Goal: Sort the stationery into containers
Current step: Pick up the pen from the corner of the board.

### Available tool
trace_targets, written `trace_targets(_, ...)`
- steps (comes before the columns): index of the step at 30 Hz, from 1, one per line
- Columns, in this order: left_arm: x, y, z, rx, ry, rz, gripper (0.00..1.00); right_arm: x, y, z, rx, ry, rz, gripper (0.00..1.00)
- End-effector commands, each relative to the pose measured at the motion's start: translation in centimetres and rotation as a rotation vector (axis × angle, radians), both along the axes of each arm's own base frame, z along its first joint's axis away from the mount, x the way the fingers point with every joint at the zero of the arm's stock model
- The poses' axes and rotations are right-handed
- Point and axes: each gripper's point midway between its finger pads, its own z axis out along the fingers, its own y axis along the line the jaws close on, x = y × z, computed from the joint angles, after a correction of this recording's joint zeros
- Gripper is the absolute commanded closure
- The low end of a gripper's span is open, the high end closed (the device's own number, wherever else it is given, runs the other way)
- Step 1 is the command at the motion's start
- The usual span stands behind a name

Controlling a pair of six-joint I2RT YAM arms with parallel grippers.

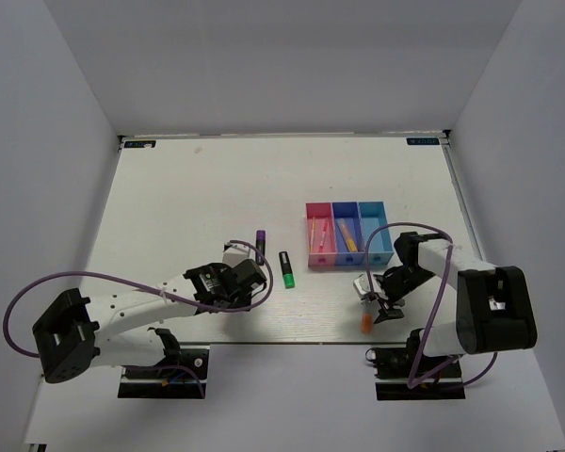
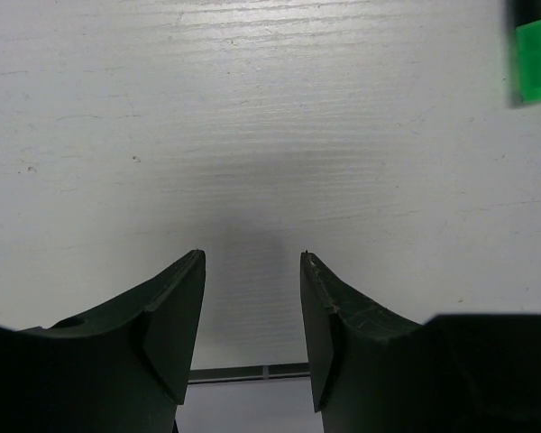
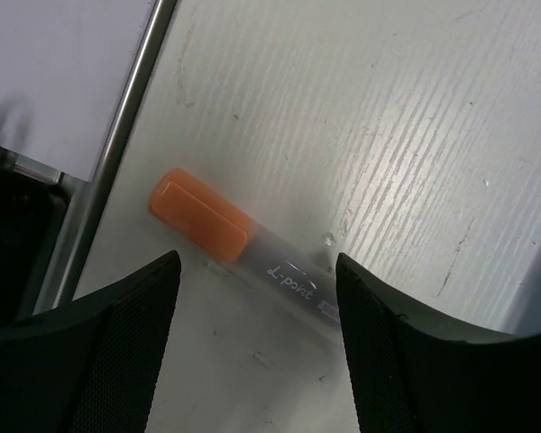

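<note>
A grey marker with an orange cap [image 3: 203, 216] lies flat near the table's front edge, also seen in the top view [image 1: 367, 321]. My right gripper [image 3: 257, 260] is open just above it, one finger on each side of the grey barrel; in the top view it [image 1: 383, 305] hangs in front of the bins. My left gripper [image 2: 252, 262] is open and empty over bare table [image 1: 250, 279]. The green-capped black marker [image 1: 286, 269] lies right of it, its cap at the frame edge [image 2: 534, 59]. The purple-capped marker [image 1: 261, 247] lies just beyond.
The pink bin [image 1: 309, 237], dark blue bin [image 1: 336, 235] and light blue bin [image 1: 386, 234] stand joined in a row behind my right gripper; pens lie in the pink and dark blue ones. A metal rail [image 3: 117, 162] marks the front edge. White walls enclose the table.
</note>
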Motion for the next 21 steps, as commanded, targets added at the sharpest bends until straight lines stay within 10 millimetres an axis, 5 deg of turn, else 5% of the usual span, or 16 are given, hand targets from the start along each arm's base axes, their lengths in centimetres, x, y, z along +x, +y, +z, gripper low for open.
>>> trace_targets(1,0.5,-0.9,1.3,-0.035,-0.030,0.013,0.43,3.2,4.1,1.9,0.410,-0.815,0.821,0.28)
trace_targets(8,0.2,-0.8,1.1,-0.036,-0.026,0.030,0.43,2.8,3.5,0.5,0.389,-0.801,0.890,0.31)
trace_targets(21,-0.5,-0.2,0.6,-0.019,-0.025,0.043,0.43,1.0,1.9,-1.4,0.328,-0.692,0.876,0.72)
